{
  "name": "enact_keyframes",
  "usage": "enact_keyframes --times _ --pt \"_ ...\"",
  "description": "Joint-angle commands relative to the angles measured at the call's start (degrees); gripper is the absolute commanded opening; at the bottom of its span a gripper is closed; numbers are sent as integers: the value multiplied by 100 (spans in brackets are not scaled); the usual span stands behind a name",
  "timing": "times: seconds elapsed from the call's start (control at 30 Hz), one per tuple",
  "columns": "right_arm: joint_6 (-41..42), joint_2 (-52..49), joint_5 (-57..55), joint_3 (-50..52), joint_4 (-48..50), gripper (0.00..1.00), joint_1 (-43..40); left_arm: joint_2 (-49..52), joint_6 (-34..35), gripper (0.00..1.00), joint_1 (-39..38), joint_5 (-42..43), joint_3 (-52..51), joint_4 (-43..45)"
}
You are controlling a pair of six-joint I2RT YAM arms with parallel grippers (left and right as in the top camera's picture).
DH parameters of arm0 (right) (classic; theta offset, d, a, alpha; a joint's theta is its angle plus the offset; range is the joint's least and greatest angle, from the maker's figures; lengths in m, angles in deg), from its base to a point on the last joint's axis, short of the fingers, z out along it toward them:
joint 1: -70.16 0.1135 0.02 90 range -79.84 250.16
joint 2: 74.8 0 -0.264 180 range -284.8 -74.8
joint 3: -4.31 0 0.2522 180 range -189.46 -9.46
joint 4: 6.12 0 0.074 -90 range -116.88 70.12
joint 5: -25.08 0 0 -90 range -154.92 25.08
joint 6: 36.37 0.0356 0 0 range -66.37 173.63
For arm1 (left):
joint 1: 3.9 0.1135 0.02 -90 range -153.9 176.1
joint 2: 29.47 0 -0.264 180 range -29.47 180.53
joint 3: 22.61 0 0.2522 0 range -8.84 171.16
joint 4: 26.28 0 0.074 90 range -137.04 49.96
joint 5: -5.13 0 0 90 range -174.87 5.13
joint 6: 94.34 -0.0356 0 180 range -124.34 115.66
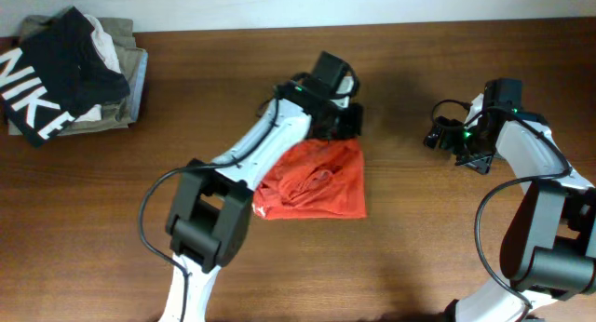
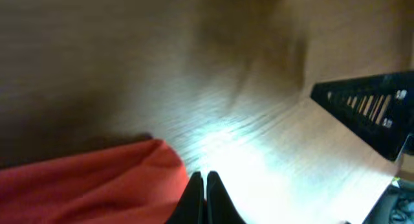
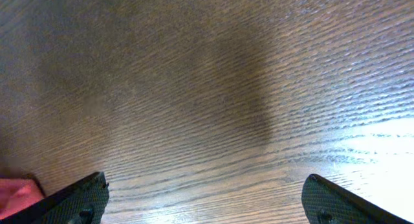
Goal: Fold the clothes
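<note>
The clothes are one red-orange T-shirt (image 1: 312,178), lying crumpled and partly folded in the middle of the wooden table (image 1: 438,229). My left gripper (image 1: 343,125) is at the shirt's far right corner. In the left wrist view its fingertips (image 2: 203,175) are pressed together, shut. The shirt (image 2: 90,185) lies against the left finger, and a little cloth shows between the tips. My right gripper (image 1: 445,134) hovers over bare wood to the right of the shirt. It stands wide open (image 3: 205,180) with nothing between its fingers. A sliver of the shirt (image 3: 13,193) shows at the lower left of the right wrist view.
A stack of other garments sits at the back left corner: a black one with white NIKE letters (image 1: 47,75) on top of khaki ones (image 1: 121,43). A black slotted piece (image 2: 369,111) shows at the right of the left wrist view.
</note>
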Motion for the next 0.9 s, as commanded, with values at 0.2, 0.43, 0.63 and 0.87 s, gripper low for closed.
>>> enact_keyframes --times 0.2,0.43,0.63,0.87 --pt "44 116 -48 -74 0 99 -11 -339 -752 99 216 -243 997 -1078" --pt "44 116 -48 -74 0 99 -11 -1491 -1683 99 1895 -1744 1231 -5440" --pt "44 116 -48 -74 0 99 -11 -1491 -1709 99 1034 -942 -1565 -3515" --pt "44 116 -48 -74 0 99 -11 -1475 -1567 89 448 -1467 -2122 -2559"
